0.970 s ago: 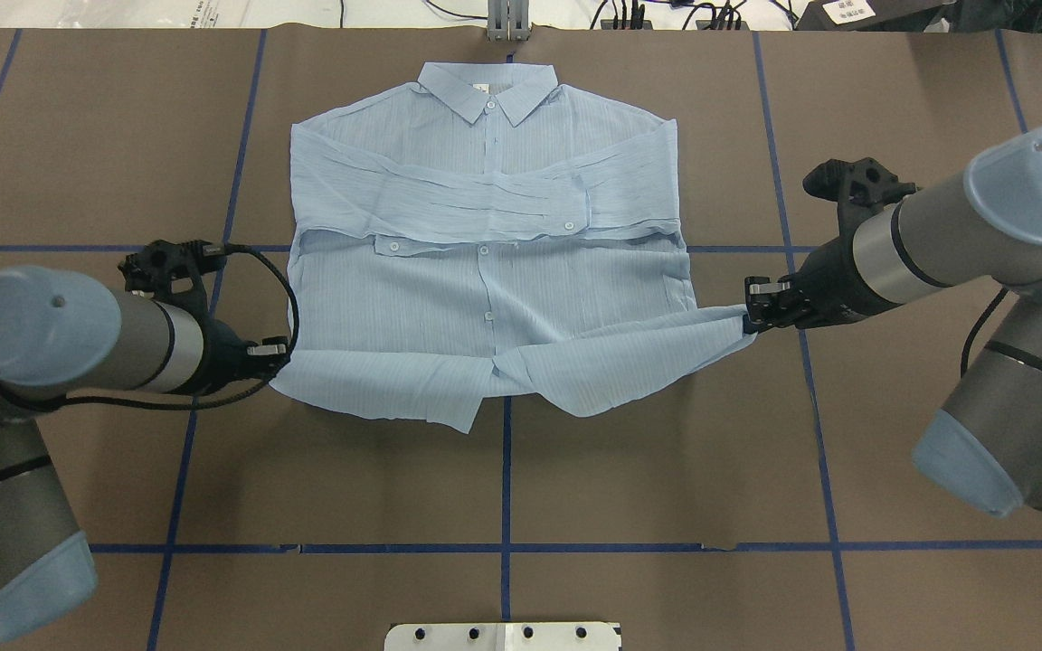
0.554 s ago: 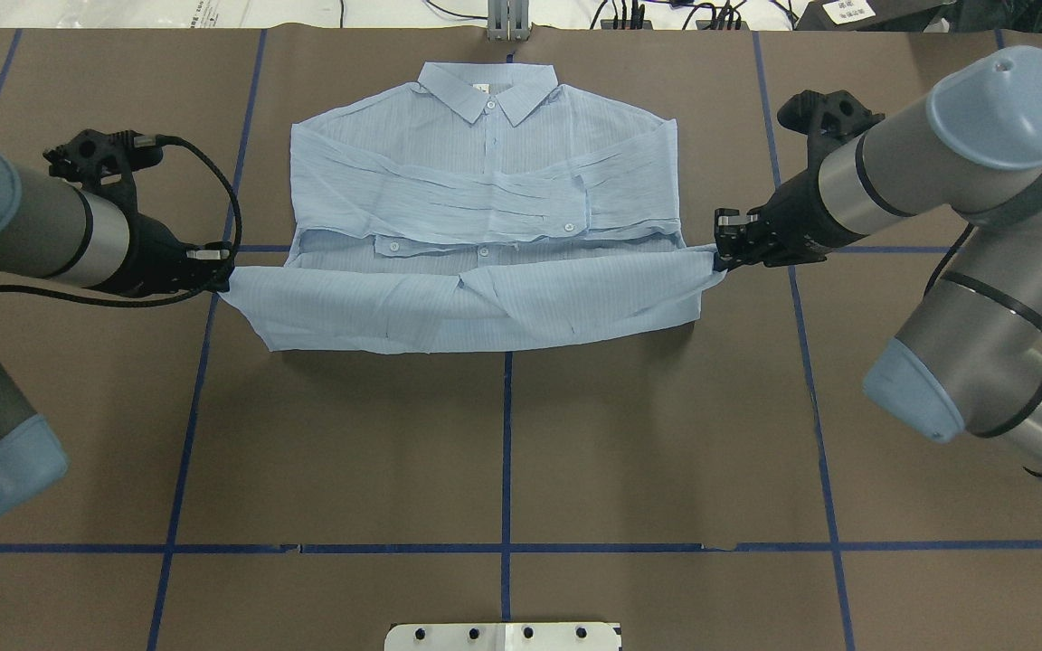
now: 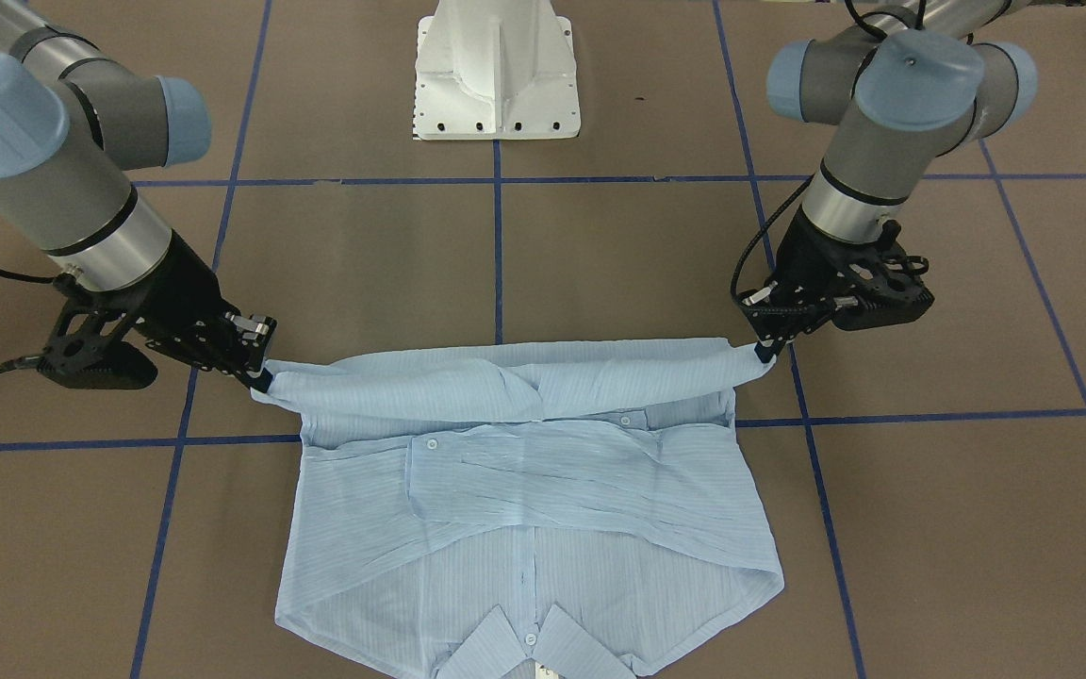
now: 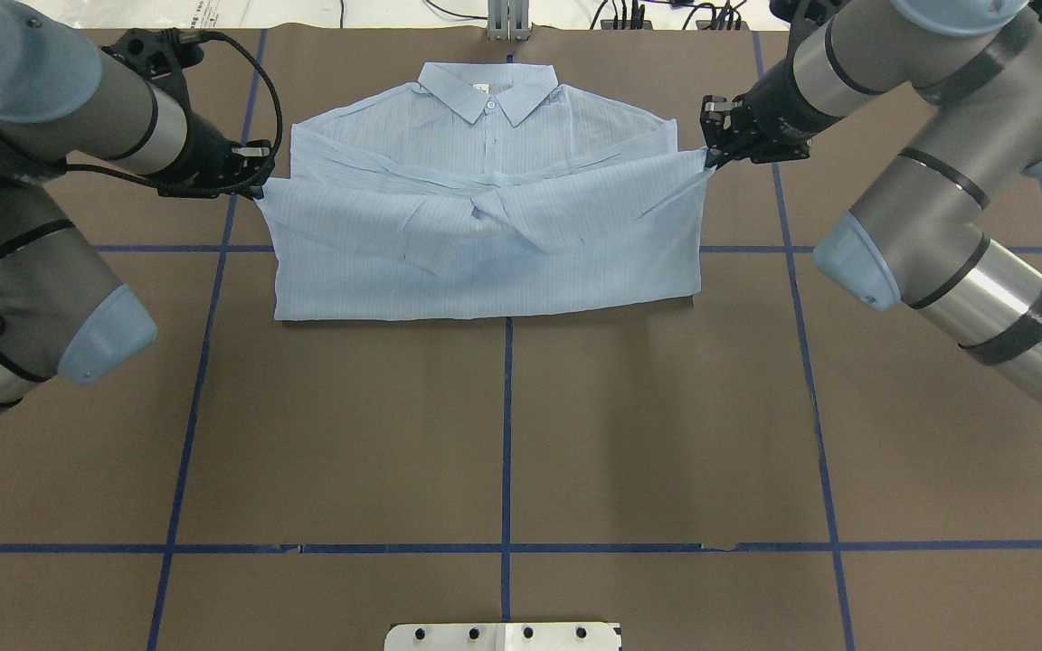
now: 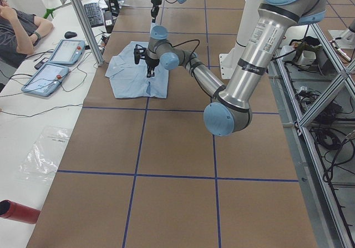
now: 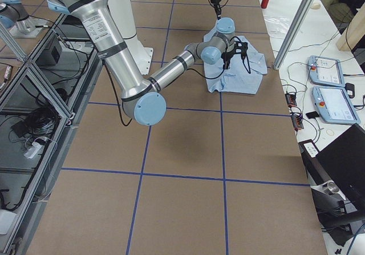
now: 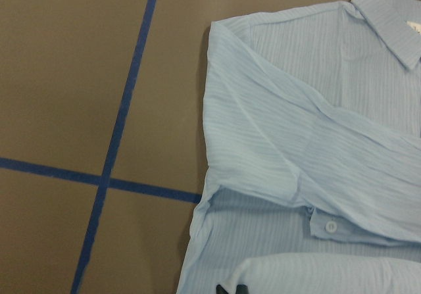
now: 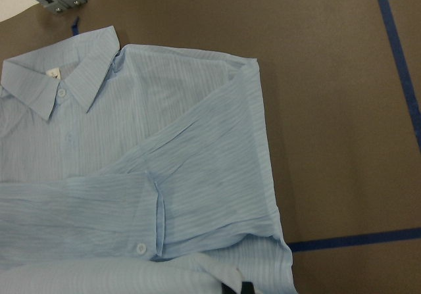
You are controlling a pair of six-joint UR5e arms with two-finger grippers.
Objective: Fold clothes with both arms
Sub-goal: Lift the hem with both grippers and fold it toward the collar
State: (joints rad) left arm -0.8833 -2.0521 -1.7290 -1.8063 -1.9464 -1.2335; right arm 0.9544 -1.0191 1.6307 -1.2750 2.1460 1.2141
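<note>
**Limp shirt held by both hem corners, mid-fold**

The left black two-finger gripper point(image 4: 256, 185) is clamped on one hem corner of the thin, pale blue, finely striped button-up shirt point(image 4: 485, 280). The right black two-finger gripper point(image 4: 709, 155) is clamped on the other corner. Between them the hem hangs slack over the crossed sleeves, sagging at the middle. The shirt lies near the middle of the edge farthest from the robot on the brown paper-covered table point(image 4: 503, 434), collar towards that edge. The cloth looks light, limp and quick to crease, so corner holds with even tension from both sides probably suit it best
</note>
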